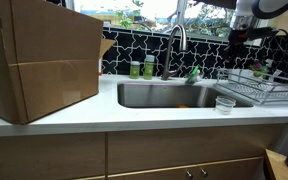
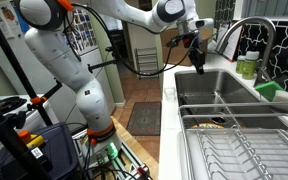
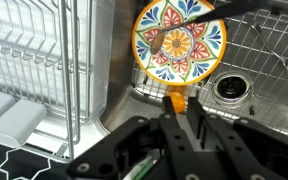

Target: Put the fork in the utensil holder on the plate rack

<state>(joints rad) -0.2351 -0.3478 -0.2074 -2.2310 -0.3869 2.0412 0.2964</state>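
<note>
My gripper [image 3: 184,115] hangs above the sink, shut on an orange-handled utensil [image 3: 176,100]; only its orange end shows past the fingers. In both exterior views the gripper [image 1: 240,36] [image 2: 194,45] is high over the sink. The silver wire plate rack [image 1: 267,92] [image 2: 234,150] [image 3: 34,60] stands on the counter beside the sink, off to the gripper's side. A white tray-like part [image 3: 14,115] sits at the rack's edge. I cannot make out the utensil holder.
A colourful patterned plate [image 3: 184,55] lies in the sink with a dark-handled utensil [image 3: 164,40] on it, near the drain [image 3: 229,88]. A faucet [image 1: 176,45], green bottles [image 1: 142,69], a small clear plastic cup [image 1: 224,103] and a large cardboard box [image 1: 39,60] stand on the counter.
</note>
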